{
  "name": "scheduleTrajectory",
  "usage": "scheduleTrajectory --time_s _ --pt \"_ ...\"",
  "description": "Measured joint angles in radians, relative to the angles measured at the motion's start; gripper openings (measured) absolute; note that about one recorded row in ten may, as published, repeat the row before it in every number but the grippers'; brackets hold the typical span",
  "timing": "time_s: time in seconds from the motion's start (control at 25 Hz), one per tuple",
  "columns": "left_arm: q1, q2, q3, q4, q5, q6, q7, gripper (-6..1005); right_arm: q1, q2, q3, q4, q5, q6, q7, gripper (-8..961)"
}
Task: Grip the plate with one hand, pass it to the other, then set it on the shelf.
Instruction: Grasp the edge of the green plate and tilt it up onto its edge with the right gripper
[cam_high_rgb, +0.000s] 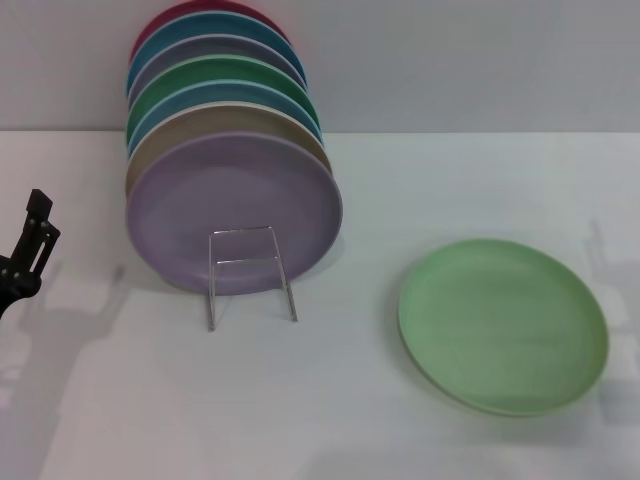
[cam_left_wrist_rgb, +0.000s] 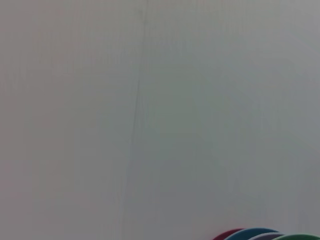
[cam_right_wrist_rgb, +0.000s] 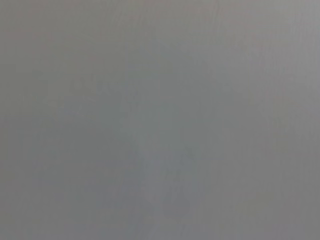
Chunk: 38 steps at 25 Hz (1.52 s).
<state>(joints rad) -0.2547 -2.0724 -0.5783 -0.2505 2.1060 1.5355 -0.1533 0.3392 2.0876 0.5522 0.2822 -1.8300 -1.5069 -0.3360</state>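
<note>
— Green plate (cam_high_rgb: 503, 325) lies flat on the white desk (cam_high_rgb: 330, 420), on the robot's right, well apart from the shelf (cam_high_rgb: 250, 272). Nothing touches it.

— So which step is this?

— The very first, I judge. No grip is made, no handover begun. The left pincer (cam_high_rgb: 35, 232) sits at the far left edge of the head view, low beside the desk, far from the plate. Its fingers are apart, though only a dark bit of it shows.

— And the right one?

— Not visible in any view. Its wrist camera shows only plain grey.

— What does the next move call for?

— The plate lies on the right, so the right arm looks the likelier one to reach it. A flat plate gives little to pinch; the pincer probably has to catch the rim at the edge and lift it off the desk before the other arm can take it.

— Is there room on the shelf?

— A row of plates (cam_high_rgb: 228, 150) stands on edge there, with a lilac plate (cam_high_rgb: 235, 212) foremost and the wire loop just in front of it. The free slot seems to be at the front.

— Any brands, labels, writing?

— None that I can see, on the plates, shelf or desk.
</note>
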Motion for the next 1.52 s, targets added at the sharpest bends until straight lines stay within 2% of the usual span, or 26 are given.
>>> scheduleTrajectory --time_s 0.24,0.6,0.72,0.76,0.92,0.96,1.08,1.16,1.2,1.36,1.52 --pt "0.000 -0.001 0.000 0.001 0.000 -0.006 0.000 813 -0.003 0.000 0.000 0.004 0.000 0.000 -0.038 656" --pt "-0.004 0.002 0.000 0.002 0.000 -0.008 0.000 812 -0.009 0.002 0.000 0.059 0.001 -0.001 -0.293 655" --pt "-0.005 0.002 -0.001 0.002 0.000 -0.008 0.000 812 -0.010 0.001 0.001 0.106 0.035 -0.004 -0.396 655" --pt "-0.005 0.002 -0.001 0.002 0.000 -0.008 0.000 812 -0.007 -0.002 0.001 0.162 0.096 0.005 -0.425 655" --pt "-0.008 0.002 -0.008 0.005 0.000 -0.008 0.001 812 0.004 -0.009 0.008 0.245 0.169 0.051 -0.429 655" --pt "-0.008 0.002 -0.008 0.005 0.000 -0.008 0.001 812 0.010 -0.012 0.034 0.301 0.185 0.112 -0.430 655" --pt "-0.010 0.002 -0.010 0.007 -0.001 -0.008 0.001 812 0.015 -0.015 0.075 0.349 0.185 0.189 -0.430 654" --pt "-0.015 0.002 -0.010 0.013 -0.002 -0.009 0.002 812 0.021 -0.024 0.138 0.421 0.174 0.336 -0.432 654" --pt "-0.016 0.002 -0.010 0.015 -0.002 -0.010 0.002 812 0.021 -0.024 0.138 0.421 0.174 0.336 -0.432 654" --pt "-0.020 0.001 -0.009 0.019 -0.002 -0.010 0.009 811 0.013 -0.051 0.202 0.518 0.155 0.519 -0.439 654" --pt "-0.022 0.001 -0.009 0.026 -0.005 -0.012 0.013 811 -0.031 -0.071 0.335 0.640 0.150 0.775 -0.533 653"
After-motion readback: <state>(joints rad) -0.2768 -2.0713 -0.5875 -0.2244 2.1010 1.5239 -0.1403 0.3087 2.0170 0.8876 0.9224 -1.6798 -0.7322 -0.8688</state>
